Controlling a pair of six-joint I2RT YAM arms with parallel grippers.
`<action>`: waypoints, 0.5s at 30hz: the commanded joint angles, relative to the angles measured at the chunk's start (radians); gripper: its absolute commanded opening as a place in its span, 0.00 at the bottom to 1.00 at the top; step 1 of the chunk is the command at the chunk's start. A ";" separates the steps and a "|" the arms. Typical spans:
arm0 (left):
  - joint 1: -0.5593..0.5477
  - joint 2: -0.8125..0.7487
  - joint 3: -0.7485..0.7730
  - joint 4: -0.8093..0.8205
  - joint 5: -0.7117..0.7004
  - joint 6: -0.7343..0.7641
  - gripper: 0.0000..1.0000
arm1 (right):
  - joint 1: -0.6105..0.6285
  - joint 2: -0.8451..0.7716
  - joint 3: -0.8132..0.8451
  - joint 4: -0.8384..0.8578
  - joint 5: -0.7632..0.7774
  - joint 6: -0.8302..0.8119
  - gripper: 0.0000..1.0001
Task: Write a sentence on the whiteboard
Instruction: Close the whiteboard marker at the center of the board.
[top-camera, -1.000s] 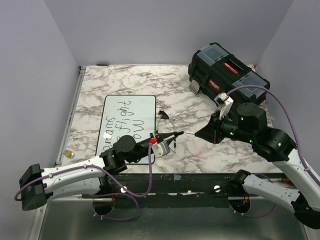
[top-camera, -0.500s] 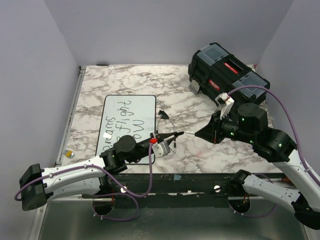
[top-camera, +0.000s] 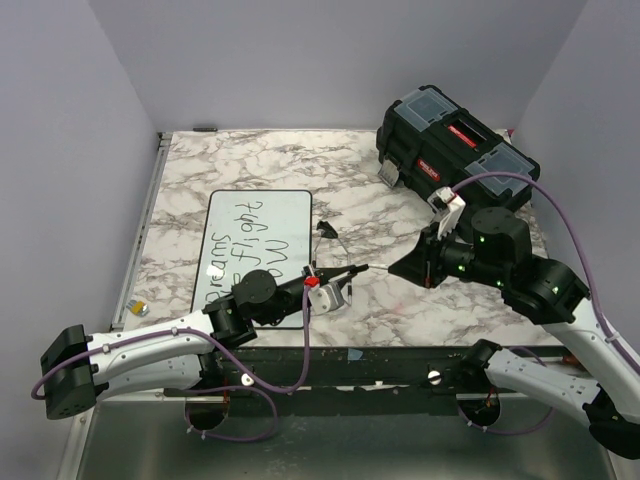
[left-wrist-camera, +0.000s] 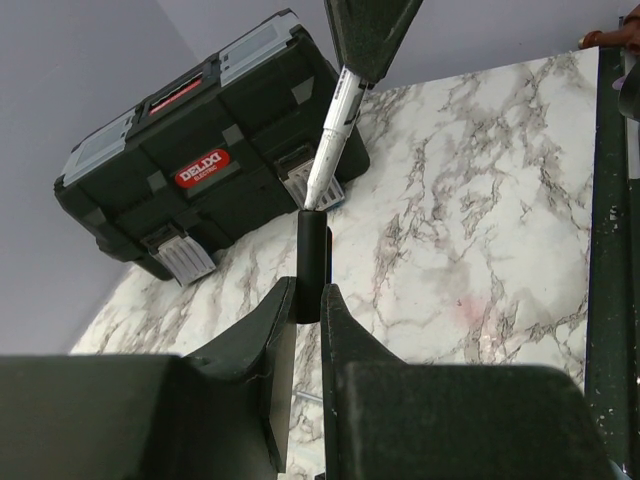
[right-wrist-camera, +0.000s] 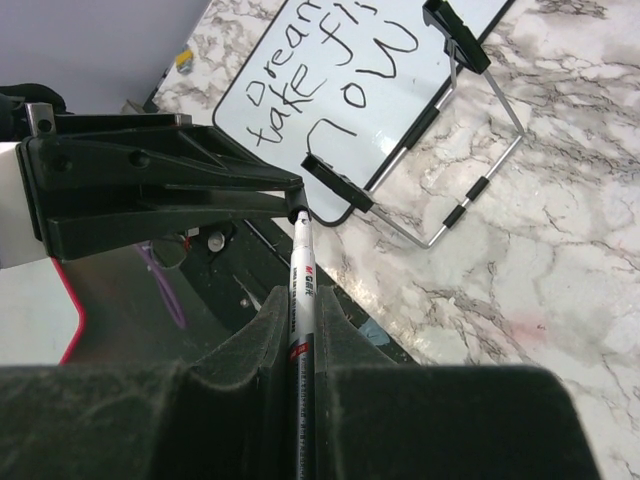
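Observation:
The whiteboard (top-camera: 252, 255) lies flat on the marble table at the left, and the sentence (top-camera: 245, 250) is on it in black handwriting. In the right wrist view the whiteboard (right-wrist-camera: 400, 90) shows "Dream", "take fli" and "now". My right gripper (top-camera: 396, 267) is shut on a white marker (right-wrist-camera: 303, 262), which points at the left arm. My left gripper (left-wrist-camera: 308, 290) is shut on the black cap (left-wrist-camera: 311, 255), and the marker's tip (left-wrist-camera: 335, 130) sits in the cap's mouth. Both grippers hang well above the table, right of the board.
A black toolbox (top-camera: 455, 150) stands at the back right. A wire stand (top-camera: 335, 245) with black clips lies off the board's right edge, under the grippers. A small yellow object (top-camera: 141, 309) sits at the table's left edge. Purple walls close in on three sides.
My left gripper has hardly moved, with the cap still at the marker tip. The right arm has barely moved.

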 joint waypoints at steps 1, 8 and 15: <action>0.001 -0.002 0.008 0.019 -0.002 -0.013 0.00 | 0.003 -0.002 -0.027 0.026 -0.012 0.007 0.01; 0.000 -0.008 -0.003 0.034 0.000 -0.013 0.00 | 0.003 -0.003 -0.047 0.033 -0.015 0.007 0.01; 0.001 -0.007 -0.007 0.000 0.072 0.037 0.00 | 0.004 0.037 -0.040 0.012 -0.064 -0.046 0.01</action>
